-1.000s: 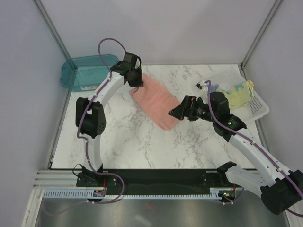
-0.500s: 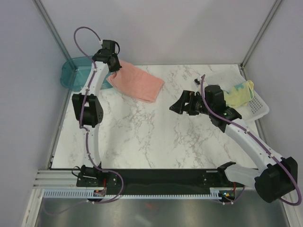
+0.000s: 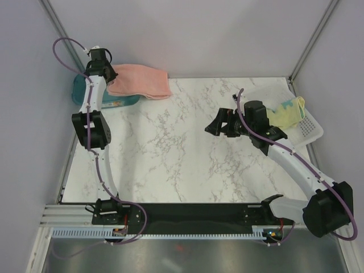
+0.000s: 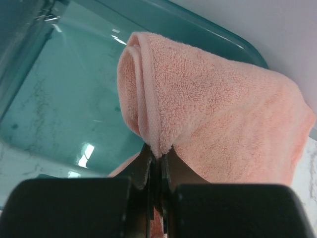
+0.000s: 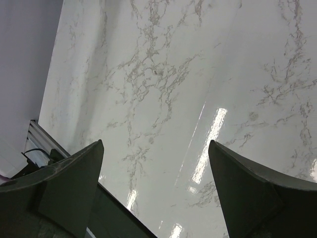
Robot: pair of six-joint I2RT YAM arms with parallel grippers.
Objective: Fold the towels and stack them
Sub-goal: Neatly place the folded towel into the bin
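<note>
The folded salmon-pink towel (image 3: 139,80) hangs over the teal bin (image 3: 85,94) at the back left, its right end reaching over the table's back edge. My left gripper (image 3: 106,73) is shut on the towel's left corner; in the left wrist view the towel's rolled fold (image 4: 208,111) rises from the closed jaws (image 4: 158,156) above the bin's floor (image 4: 64,109). My right gripper (image 3: 213,125) hovers open over the bare marble, nothing between its fingers (image 5: 64,183). A pale yellow towel (image 3: 289,112) lies in the white basket (image 3: 311,129) at the right, with a bit of light blue cloth (image 3: 257,106) beside it.
The marble table (image 3: 170,159) spreads between the arms. Grey walls close in the back and sides. The right arm stretches from the near right corner up toward the basket.
My left gripper has carried the pink towel from the table's middle back and left, to above the teal bin. The right gripper has barely moved and stayed open.
</note>
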